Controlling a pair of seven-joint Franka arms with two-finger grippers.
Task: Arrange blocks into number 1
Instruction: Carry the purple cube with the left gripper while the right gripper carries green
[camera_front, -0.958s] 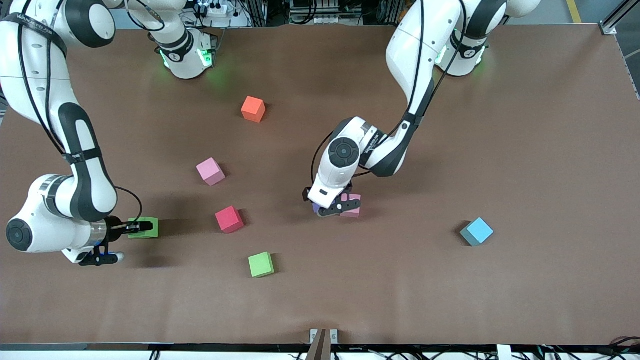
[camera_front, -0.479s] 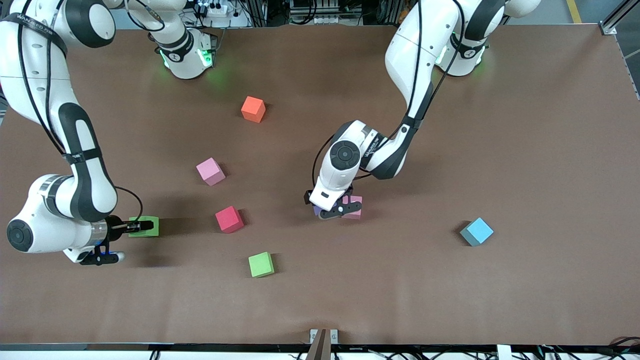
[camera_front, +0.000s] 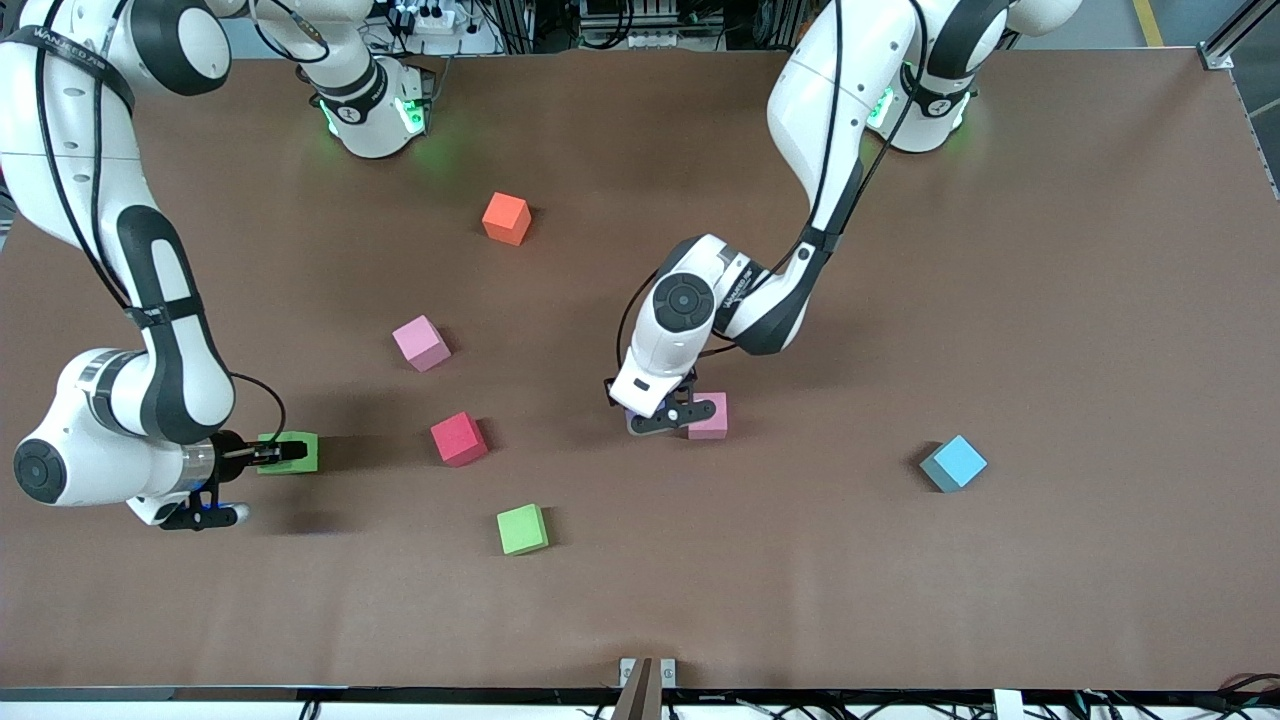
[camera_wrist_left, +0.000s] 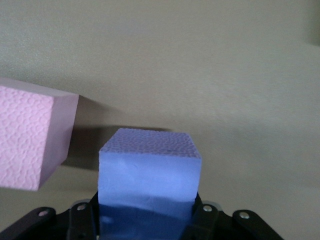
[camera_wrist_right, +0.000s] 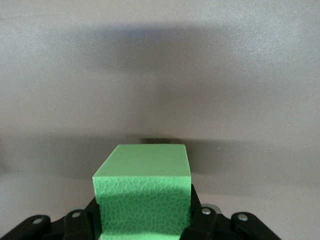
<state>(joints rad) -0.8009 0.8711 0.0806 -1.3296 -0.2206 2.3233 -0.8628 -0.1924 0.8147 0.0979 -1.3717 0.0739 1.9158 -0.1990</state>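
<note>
My left gripper (camera_front: 661, 414) is shut on the purple block (camera_wrist_left: 148, 172), low over the middle of the table; my arm hides that block in the front view. A pink block (camera_front: 709, 416) lies right beside it, toward the left arm's end, and the same pink block (camera_wrist_left: 31, 135) is apart from the purple one in the left wrist view. At the right arm's end my right gripper (camera_front: 283, 454) is shut on a green block (camera_wrist_right: 143, 195) close to the table. Loose blocks: a second pink (camera_front: 421, 342), a second green (camera_front: 522, 528), and a sky blue (camera_front: 953, 462).
A red cube (camera_front: 459, 438) sits between the held green block and the left gripper. An orange cube (camera_front: 506, 218) lies farther from the front camera, near the right arm's base. Brown tabletop (camera_front: 1050, 300) stretches bare at the left arm's end.
My left gripper with the purple block has shifted slightly toward the right arm's end, uncovering more of the pink block beside it. The right arm has not moved.
</note>
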